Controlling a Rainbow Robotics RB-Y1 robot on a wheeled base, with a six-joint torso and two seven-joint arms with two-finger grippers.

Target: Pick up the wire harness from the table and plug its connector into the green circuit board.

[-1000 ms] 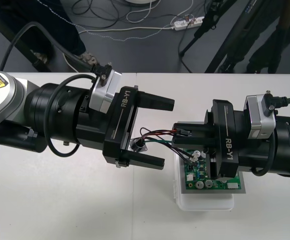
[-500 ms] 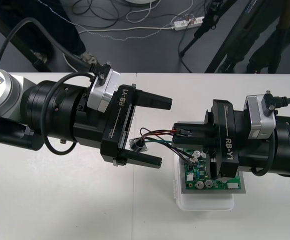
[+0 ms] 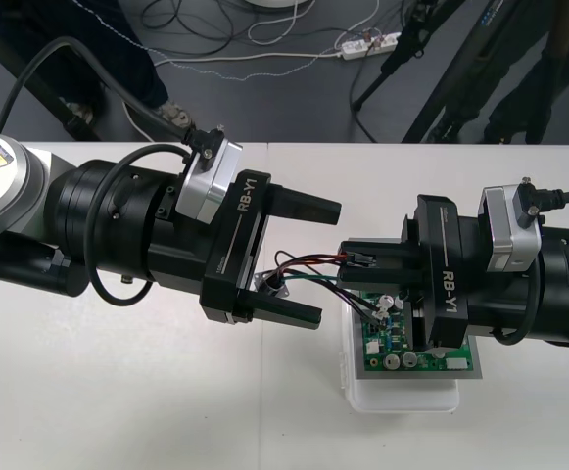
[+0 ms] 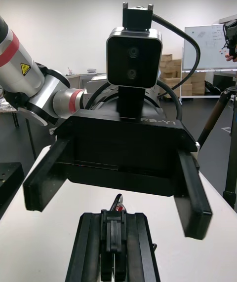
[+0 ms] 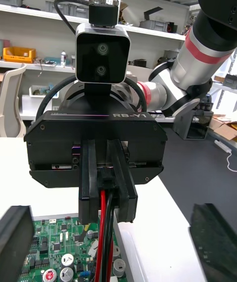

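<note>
My right gripper [image 3: 353, 261] hangs above the far edge of the green circuit board [image 3: 402, 343] and is shut on the harness's small black plug [image 3: 364, 258]. Red, black and green wires [image 3: 299, 264] trail from the plug towards the round metal socket [image 3: 269, 284], which lies by the lower finger of my left gripper [image 3: 328, 261]. That gripper faces the right one, open, with its fingers apart on either side of the wires. In the left wrist view its fingers [image 5: 15, 240] stand wide, and the right gripper [image 5: 106, 210] grips the red and black wires [image 5: 102, 247] above the board [image 5: 54, 257].
The board sits on a white base [image 3: 402, 399] near the table's middle. The two grippers are close together over the middle of the table. The table's far edge runs just behind both arms.
The left gripper wavered slightly left and back again. The right gripper and the plug have held still.
</note>
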